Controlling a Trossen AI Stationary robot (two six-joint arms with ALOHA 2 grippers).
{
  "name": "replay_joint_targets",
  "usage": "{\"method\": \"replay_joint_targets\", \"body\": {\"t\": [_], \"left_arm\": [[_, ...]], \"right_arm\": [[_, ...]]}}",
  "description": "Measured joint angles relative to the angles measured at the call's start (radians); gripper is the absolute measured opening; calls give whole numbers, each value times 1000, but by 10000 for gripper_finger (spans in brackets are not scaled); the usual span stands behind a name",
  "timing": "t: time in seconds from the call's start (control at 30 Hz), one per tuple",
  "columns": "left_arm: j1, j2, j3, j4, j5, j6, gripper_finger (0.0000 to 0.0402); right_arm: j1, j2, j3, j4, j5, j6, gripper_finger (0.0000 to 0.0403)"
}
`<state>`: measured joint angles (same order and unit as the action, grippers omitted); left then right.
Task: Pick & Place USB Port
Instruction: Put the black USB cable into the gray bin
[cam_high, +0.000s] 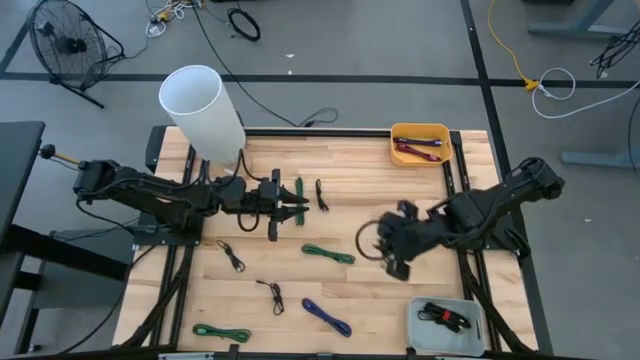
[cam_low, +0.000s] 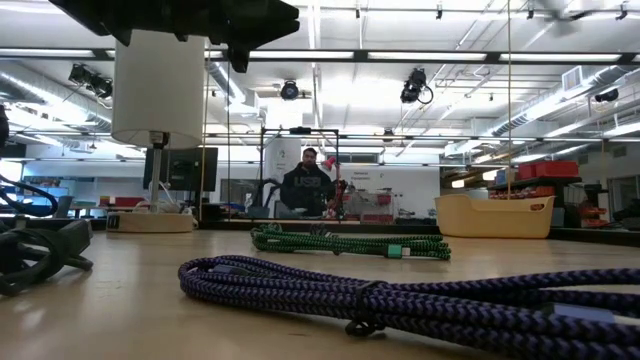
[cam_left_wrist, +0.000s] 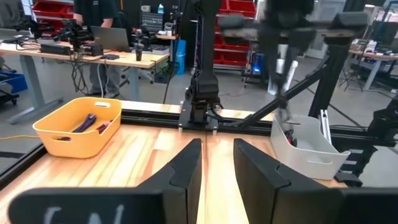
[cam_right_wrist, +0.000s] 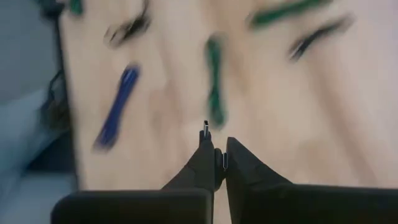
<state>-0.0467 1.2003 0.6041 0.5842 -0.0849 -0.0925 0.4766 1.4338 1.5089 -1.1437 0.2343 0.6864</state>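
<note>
My right gripper (cam_high: 393, 262) is over the table's right middle, slanting down and shut on a black cable (cam_high: 368, 237). My left gripper (cam_left_wrist: 216, 163) reaches level over the table's middle, open, with nothing between its fingers; a green cable (cam_high: 298, 190) and a black cable (cam_high: 320, 195) lie on the wood just beyond it. More cables lie flat on the table: green (cam_high: 328, 253), blue-purple (cam_high: 327, 317), black (cam_high: 232, 255), black (cam_high: 272, 295) and green (cam_high: 222, 332). My right gripper pinches the black cable at its plug end between its two fingers. The small metal plug tip (cam_right_wrist: 206, 132) juts out just past the fingertips (cam_right_wrist: 202, 155). The fingers slant down from the table's right side. My arm's own wire curls in a loop (cam_high: 366, 232) beside the gripper.
A yellow bin (cam_high: 440, 133) at the far right holds purple and red cables. A white bin (cam_high: 415, 330) at the near right holds black cables. A tall white cylinder (cam_high: 200, 110) stands at the far left. A person sits in the room beyond the table.
</note>
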Motion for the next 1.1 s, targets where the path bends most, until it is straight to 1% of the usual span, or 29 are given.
{"method": "replay_joint_targets", "body": {"t": [0.13,0.23,0.33,0.47,0.53,0.63,0.87,1.1], "left_arm": [[0,0,0,-3,0,0,98],[0,1,0,-6,0,0,98],[0,1,0,-6,0,0,98],[0,1,0,-6,0,-1,98],[0,1,0,-7,0,-1,98],[0,1,-1,-8,0,-4,98],[-1,1,-1,-14,0,-8,98],[-1,1,-1,-14,0,-3,98]], "right_arm": [[90,11,0,-64,-163,160,9],[147,22,0,-90,-239,283,9],[207,36,0,-92,-248,391,9],[285,69,0,-115,-257,496,8],[318,86,0,-134,-299,542,8],[356,102,0,-171,-315,593,8],[388,103,0,-172,-351,681,8],[422,103,0,-158,-350,756,8]]}}
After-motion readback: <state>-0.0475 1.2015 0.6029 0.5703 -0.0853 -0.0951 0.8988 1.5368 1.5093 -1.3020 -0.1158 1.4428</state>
